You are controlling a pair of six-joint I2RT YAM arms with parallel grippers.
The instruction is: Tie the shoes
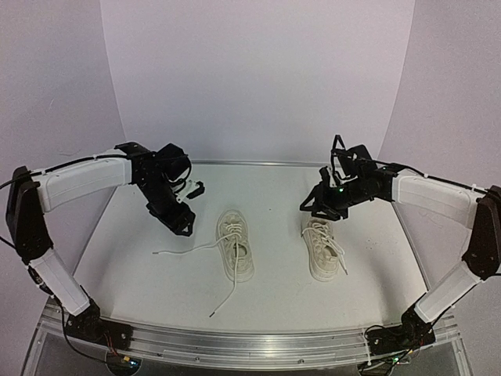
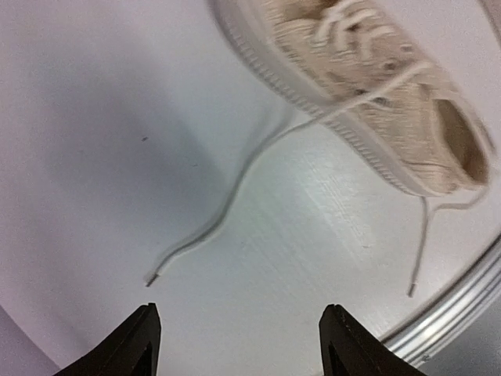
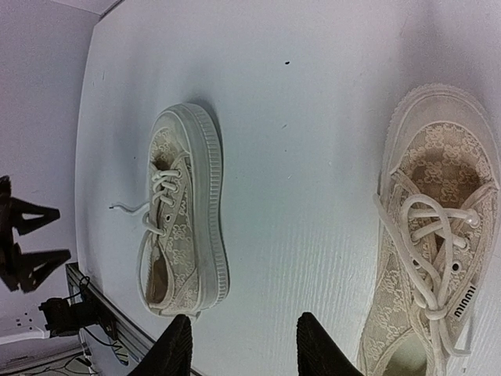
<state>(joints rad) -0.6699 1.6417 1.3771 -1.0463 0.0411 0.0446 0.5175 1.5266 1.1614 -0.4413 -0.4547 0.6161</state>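
Left sneaker [image 1: 235, 244] centre-left, laces untied, one trailing left, one near. Right sneaker [image 1: 323, 249] lies just right of it. Left gripper [image 2: 243, 333] wide apart, empty; right gripper [image 3: 243, 348] part-open, empty. Step, as judged: lace pickup. Next: pinch the left-trailing lace end [image 2: 153, 278].

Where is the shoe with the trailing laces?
In the top view, that shoe lies left of centre on the table, between the left arm's fingers and the other shoe.

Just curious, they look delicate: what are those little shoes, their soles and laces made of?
Shoes: cream fabric, probably lace or knit, matte; a flowery openwork pattern shows. Soles: likely rubber, off-white, with ribbed sides. Laces: thin white woven cord, apparently with small hard tips.
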